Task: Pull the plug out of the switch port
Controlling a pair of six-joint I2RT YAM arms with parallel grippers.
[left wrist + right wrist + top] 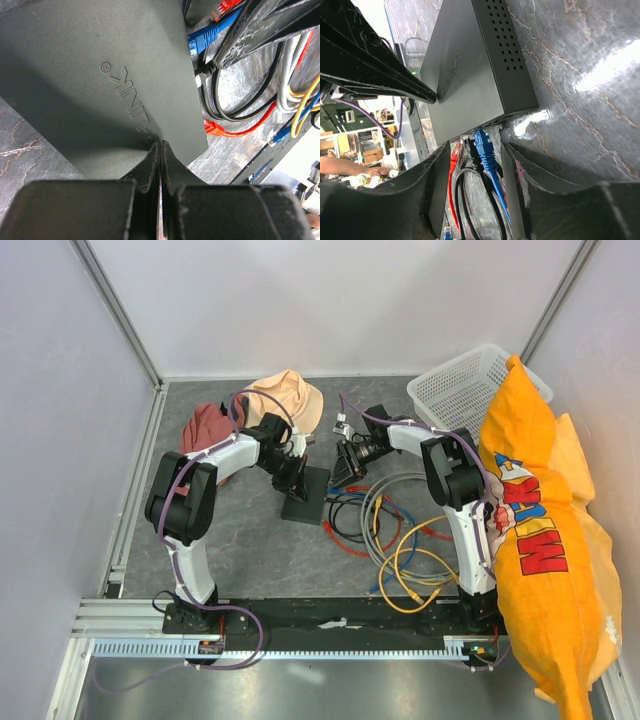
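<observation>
A: Checking for writing first. Finding anything on the switch [100, 65]?

B: Reading embossed letters on its lid in the left wrist view: a circled R mark, then "LINK". Losing the start of the word behind the left gripper [160, 145]. Not finding that lettering in the other two views.

A: Noting the grip state there?

B: Seeing both fingers clenched flat together with nothing between them, tips pressing down on the lid near its edge.

A: Logging the right gripper [476, 150]?

B: Recording it as released, jaws apart, straddling the blue plug [481, 140] without visibly touching it. Placing that plug in a port on the switch's end face, beside a red plug [454, 155].

A: Getting anything from the right wrist alone?

B: Picking out rows of vent holes [507, 40] along the switch's side.

A: And from the top camera?

B: Locating the switch on the grey table [240, 550] between the two arms, nearer the bases than the peach hat [285, 395], with loose coloured cables [375, 520] coiling to its right. Also catching large red letters on the orange bag [530, 530], looking like "MUM", failing to read the rest. Noting a white basket [465, 380] behind the bag.
</observation>
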